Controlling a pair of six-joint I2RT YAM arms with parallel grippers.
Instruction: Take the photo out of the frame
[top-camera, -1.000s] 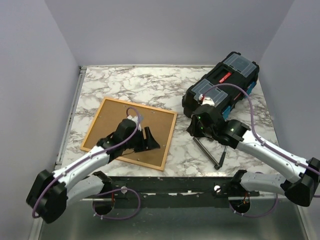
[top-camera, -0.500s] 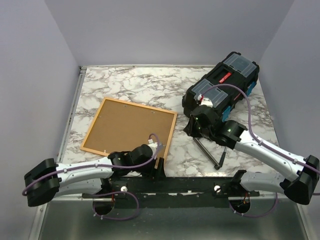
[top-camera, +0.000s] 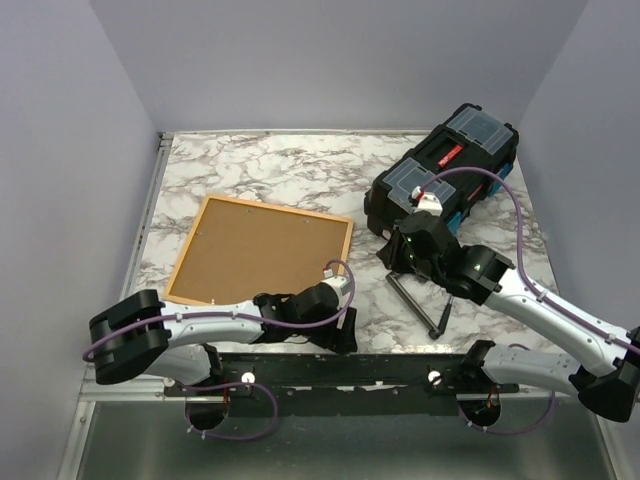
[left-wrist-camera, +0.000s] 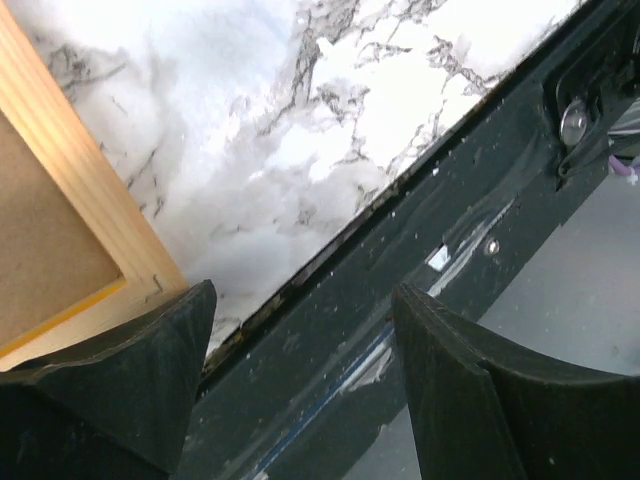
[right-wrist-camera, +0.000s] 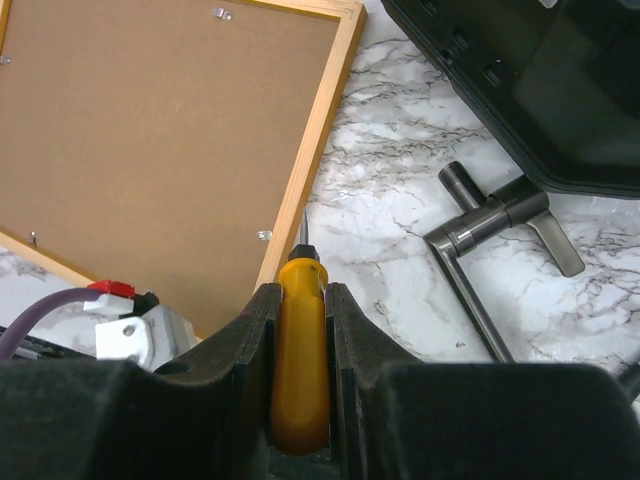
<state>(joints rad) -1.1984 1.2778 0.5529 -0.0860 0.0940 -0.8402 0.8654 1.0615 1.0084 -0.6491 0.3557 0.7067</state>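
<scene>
**Frame face down, screwdriver in the right gripper**

We see the frame (top-camera: 280, 210) lying flat on the left half of the table (top-camera: 260, 165), back side up, its light wood rim showing. The photo (top-camera: 255, 250) sits inside it, face down, so we see only its brown back. Small metal clips (right-wrist-camera: 265, 235) stand along the inner rim.

The left gripper (top-camera: 340, 336) lies low at the table's near edge, just beside the frame's near right corner. In its wrist view its fingers (left-wrist-camera: 130, 370) stand wide apart with nothing between them. Through the gap we see marble and the black rail (left-wrist-camera: 420, 270) along the table's front. The frame's corner shows beside the left-hand finger, and we cannot tell whether the two touch.

The right gripper (right-wrist-camera: 300, 295) hangs above the table between the frame and the toolbox (top-camera: 445, 175). Its fingers (right-wrist-camera: 245, 340) are closed on the yellow handle of a screwdriver (right-wrist-camera: 300, 370), which juts straight out ahead of them. The thin tip points at the frame's right rim, near a clip, and we cannot tell whether it touches the wood.

A grey metal bar (top-camera: 415, 300) with a crosspiece lies on the marble just right of the frame, near the toolbox's front. The black toolbox rests slantwise at the far right of the table
</scene>
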